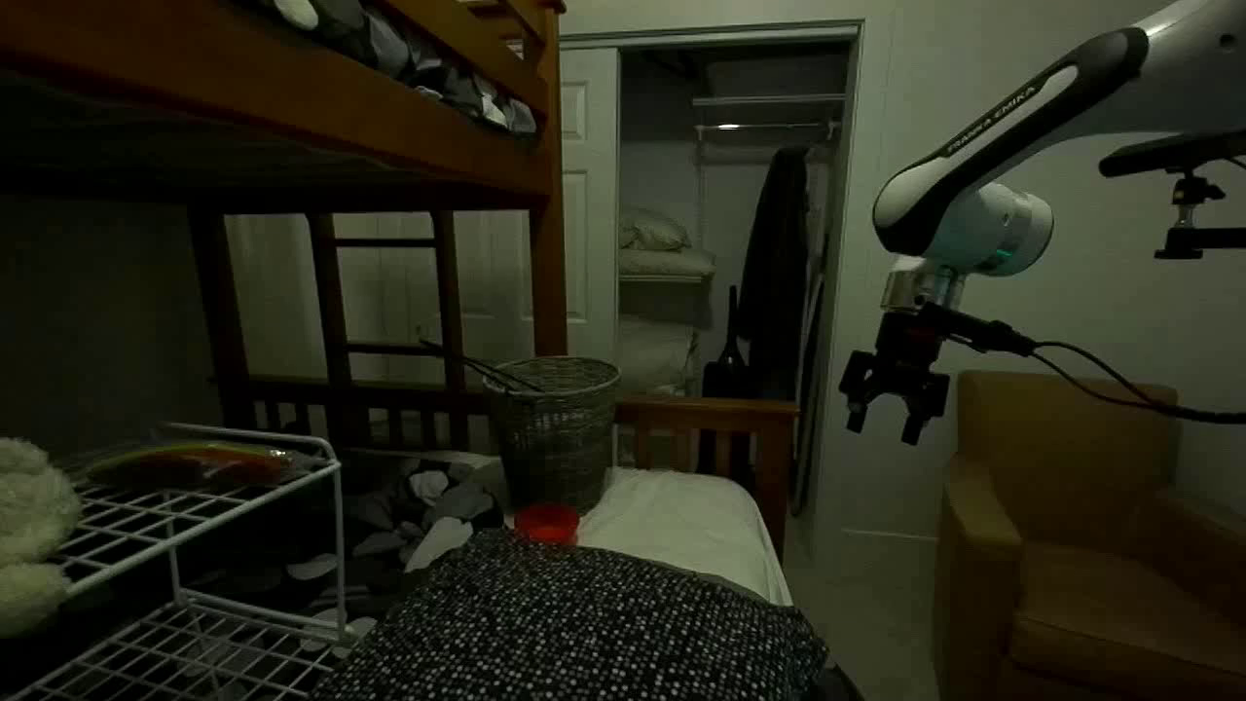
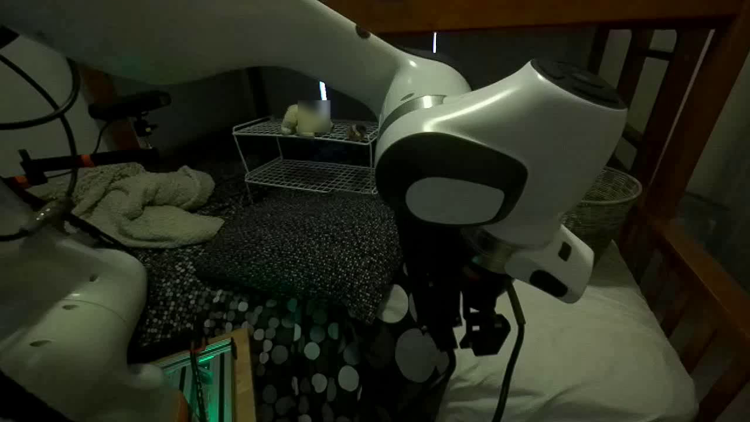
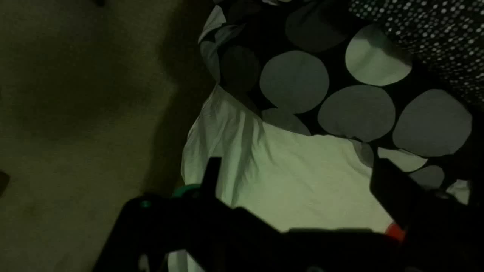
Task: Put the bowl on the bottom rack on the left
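Note:
The small red bowl [image 1: 548,523] sits on the bed in front of the basket, at the edge of the dotted cloth. In an exterior view the arm hides it. A red patch in the wrist view [image 3: 395,231], mostly behind the right finger, looks like the bowl. The white wire rack's bottom rack [image 1: 263,615] is at the lower left with nothing visible on it; it also shows in an exterior view [image 2: 310,177]. My gripper [image 1: 884,430] is open and empty, high above the bed and apart from the bowl. The wrist view shows its fingers spread [image 3: 298,164].
A mesh basket [image 1: 555,428] stands behind the bowl. The top rack [image 1: 195,506] holds a packet and a stuffed toy [image 1: 29,535]. The wooden bunk frame [image 1: 550,243] overhangs the bed. A dotted cloth [image 1: 584,623] lies before the rack. An armchair [image 1: 1071,526] stands beyond the gripper.

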`<action>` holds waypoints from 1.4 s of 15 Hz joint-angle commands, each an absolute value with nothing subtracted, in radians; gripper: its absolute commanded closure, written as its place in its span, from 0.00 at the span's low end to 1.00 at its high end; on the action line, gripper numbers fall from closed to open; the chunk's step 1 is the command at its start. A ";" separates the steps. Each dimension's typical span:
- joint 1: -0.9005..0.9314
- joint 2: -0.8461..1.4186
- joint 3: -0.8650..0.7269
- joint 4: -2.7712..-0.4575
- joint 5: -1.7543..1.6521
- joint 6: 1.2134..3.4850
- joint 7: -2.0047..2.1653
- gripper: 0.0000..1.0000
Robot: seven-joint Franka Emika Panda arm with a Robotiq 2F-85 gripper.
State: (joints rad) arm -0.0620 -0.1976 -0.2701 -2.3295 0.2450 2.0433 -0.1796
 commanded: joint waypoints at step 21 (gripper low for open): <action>0.024 0.376 0.026 -1.886 0.335 2.465 0.211 0.00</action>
State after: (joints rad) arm 0.0325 0.3780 0.0174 -1.8855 0.3413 2.4665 0.2067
